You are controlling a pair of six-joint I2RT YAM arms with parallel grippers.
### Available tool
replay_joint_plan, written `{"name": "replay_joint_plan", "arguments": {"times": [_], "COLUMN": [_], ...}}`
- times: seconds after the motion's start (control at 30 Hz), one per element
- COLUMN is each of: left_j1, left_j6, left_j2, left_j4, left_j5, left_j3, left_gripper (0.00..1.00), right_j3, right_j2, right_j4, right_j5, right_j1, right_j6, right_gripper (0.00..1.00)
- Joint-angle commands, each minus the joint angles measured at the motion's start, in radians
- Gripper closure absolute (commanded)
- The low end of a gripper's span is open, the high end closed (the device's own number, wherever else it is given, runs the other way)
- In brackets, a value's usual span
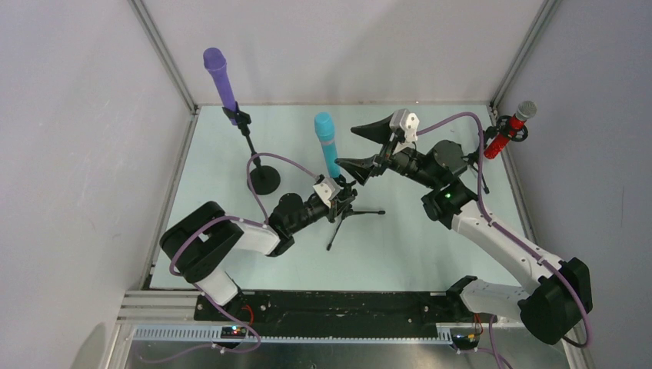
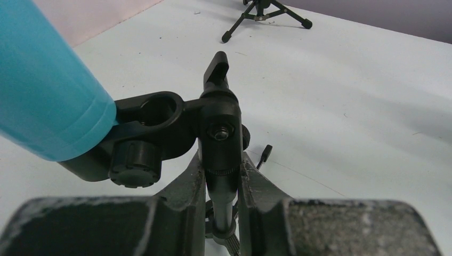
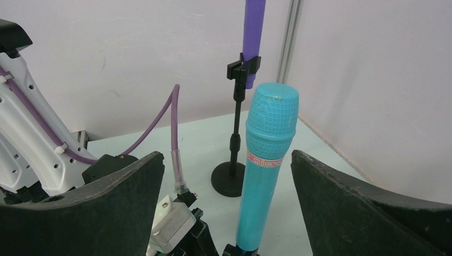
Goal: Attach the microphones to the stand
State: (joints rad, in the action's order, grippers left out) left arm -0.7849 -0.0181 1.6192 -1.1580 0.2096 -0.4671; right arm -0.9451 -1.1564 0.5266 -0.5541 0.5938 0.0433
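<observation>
The teal microphone (image 1: 327, 144) stands upright in the clip (image 2: 154, 125) of a small tripod stand (image 1: 350, 211). My left gripper (image 1: 344, 201) is shut on that stand's stem (image 2: 221, 176), just under the clip. My right gripper (image 1: 347, 147) is open, both fingertips short of the teal microphone (image 3: 266, 170). The purple microphone (image 1: 217, 77) sits clipped in a round-base stand (image 1: 264, 181) at the back left. At the right edge, the red microphone (image 1: 507, 131) with a silver head sits tilted in a clip.
Metal frame posts and white walls close in the pale table (image 1: 430, 254) on three sides. My left arm's purple cable (image 3: 173, 133) loops near the round-base stand. Another tripod's legs (image 2: 264, 13) stand at the far side in the left wrist view.
</observation>
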Motion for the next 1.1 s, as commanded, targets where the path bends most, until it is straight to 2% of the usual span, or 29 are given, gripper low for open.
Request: {"name": "replay_joint_plan", "arguments": {"times": [0.0, 0.03, 0.07, 0.1, 0.13, 0.17, 0.2, 0.23, 0.3, 0.83, 1.07], "left_j1": [-0.001, -0.001, 0.0, 0.0, 0.001, 0.001, 0.0, 0.0, 0.0, 0.001, 0.002], "left_j6": [-0.035, -0.036, -0.037, -0.038, -0.039, -0.04, -0.041, -0.043, -0.051, -0.069, -0.035], "left_j2": [0.013, 0.01, 0.008, 0.003, 0.0, -0.007, -0.011, -0.02, -0.037, -0.216, -0.31], "left_j4": [-0.013, -0.014, -0.014, -0.014, -0.013, -0.013, -0.013, -0.013, -0.013, -0.003, 0.109], "left_j5": [-0.003, -0.005, -0.005, -0.006, -0.005, -0.003, -0.003, -0.003, -0.009, -0.056, -0.092], "left_j3": [-0.007, -0.005, -0.003, -0.001, 0.003, 0.004, 0.009, 0.01, 0.015, 0.177, 0.243], "left_gripper": [0.96, 0.92, 0.78, 0.59, 0.5, 0.32, 0.24, 0.1, 0.02, 0.0, 0.0], "right_j3": [-0.001, 0.004, 0.008, 0.015, 0.018, 0.026, 0.03, 0.037, 0.046, 0.086, 0.125], "right_j2": [0.04, 0.044, 0.048, 0.05, 0.057, 0.059, 0.064, 0.067, 0.073, 0.091, 0.096], "right_j4": [-0.011, -0.017, -0.02, -0.023, -0.024, -0.026, -0.025, -0.026, -0.026, -0.051, -0.05], "right_j5": [0.028, 0.029, 0.03, 0.033, 0.034, 0.038, 0.039, 0.043, 0.046, 0.046, 0.035], "right_j1": [-0.005, -0.006, -0.006, -0.008, -0.009, -0.009, -0.01, -0.011, -0.013, -0.028, -0.057], "right_j6": [-0.015, -0.014, -0.014, -0.015, -0.015, -0.014, -0.012, -0.011, -0.005, 0.014, 0.049], "right_gripper": [0.05, 0.05, 0.05, 0.04, 0.04, 0.04, 0.04, 0.03, 0.03, 0.01, 0.01]}}
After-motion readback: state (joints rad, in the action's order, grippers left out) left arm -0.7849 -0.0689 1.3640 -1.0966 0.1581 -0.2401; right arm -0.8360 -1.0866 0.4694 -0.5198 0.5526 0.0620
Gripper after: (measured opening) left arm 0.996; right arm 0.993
